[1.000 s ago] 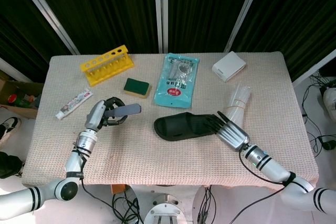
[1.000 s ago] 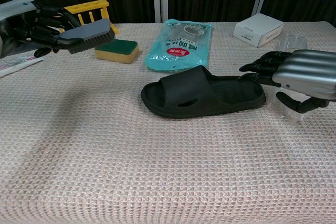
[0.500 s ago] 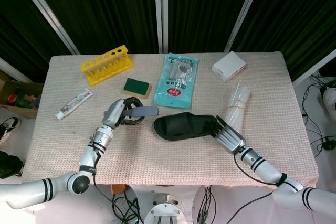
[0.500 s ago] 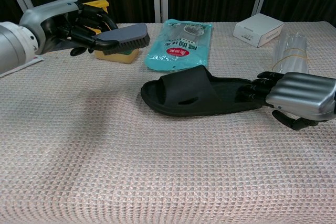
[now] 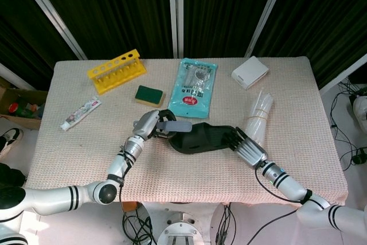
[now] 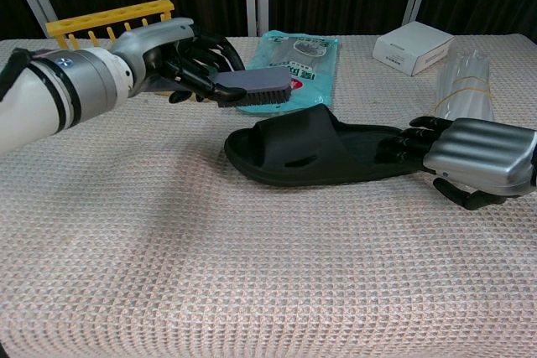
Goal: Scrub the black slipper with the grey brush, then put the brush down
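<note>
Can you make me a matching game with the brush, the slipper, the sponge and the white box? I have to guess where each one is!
Things:
1. brush
2. slipper
3. sponge
4. white box

Places:
A. far right of the table
B. held in the left hand
C. by the yellow rack
D. middle of the table, right hand at its heel

Pairs: 1-B, 2-D, 3-C, 4-A
</note>
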`<state>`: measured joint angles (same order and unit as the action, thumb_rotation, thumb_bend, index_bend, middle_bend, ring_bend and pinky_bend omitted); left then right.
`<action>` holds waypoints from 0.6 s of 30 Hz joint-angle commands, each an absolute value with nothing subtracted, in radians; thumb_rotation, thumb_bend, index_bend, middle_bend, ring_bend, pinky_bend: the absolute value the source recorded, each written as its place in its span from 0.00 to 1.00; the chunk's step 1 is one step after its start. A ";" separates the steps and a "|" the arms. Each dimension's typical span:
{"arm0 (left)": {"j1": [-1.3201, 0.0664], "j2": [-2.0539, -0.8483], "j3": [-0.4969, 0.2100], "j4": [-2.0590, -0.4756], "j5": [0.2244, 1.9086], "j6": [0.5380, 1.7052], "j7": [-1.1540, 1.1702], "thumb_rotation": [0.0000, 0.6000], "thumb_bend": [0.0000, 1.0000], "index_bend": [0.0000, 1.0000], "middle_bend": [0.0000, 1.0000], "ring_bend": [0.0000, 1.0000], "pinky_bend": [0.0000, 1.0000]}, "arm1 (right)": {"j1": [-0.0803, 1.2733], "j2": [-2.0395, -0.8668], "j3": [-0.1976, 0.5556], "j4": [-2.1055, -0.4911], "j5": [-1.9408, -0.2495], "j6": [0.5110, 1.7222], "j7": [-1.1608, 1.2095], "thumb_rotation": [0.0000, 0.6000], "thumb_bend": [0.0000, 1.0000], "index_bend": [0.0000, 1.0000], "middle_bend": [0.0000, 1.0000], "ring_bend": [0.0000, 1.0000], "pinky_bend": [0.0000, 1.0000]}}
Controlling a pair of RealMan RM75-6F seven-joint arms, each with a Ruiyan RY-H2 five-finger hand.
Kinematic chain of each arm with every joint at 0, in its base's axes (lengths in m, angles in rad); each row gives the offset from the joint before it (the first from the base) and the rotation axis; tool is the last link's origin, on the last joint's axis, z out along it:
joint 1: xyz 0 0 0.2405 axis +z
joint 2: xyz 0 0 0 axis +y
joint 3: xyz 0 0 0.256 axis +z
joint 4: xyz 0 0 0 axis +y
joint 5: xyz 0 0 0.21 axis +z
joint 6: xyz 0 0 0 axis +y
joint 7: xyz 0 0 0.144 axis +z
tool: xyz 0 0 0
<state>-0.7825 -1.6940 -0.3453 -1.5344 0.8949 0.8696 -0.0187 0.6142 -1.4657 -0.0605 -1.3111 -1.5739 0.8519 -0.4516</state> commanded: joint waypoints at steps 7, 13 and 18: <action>-0.811 -1.736 -0.337 -1.477 0.849 0.846 -0.010 1.00 0.62 0.92 0.98 0.84 0.86 | 0.617 -1.471 -0.071 -1.300 -1.576 0.853 -0.432 1.00 0.75 0.00 0.00 0.00 0.00; -0.825 -1.751 -0.341 -1.457 0.845 0.822 -0.027 1.00 0.62 0.92 0.98 0.84 0.87 | 0.619 -1.477 -0.074 -1.293 -1.575 0.854 -0.428 1.00 0.75 0.00 0.00 0.00 0.00; -0.842 -1.766 -0.345 -1.435 0.833 0.797 -0.034 1.00 0.62 0.92 0.98 0.84 0.86 | 0.621 -1.478 -0.072 -1.293 -1.569 0.855 -0.430 1.00 0.75 0.00 0.00 0.00 0.00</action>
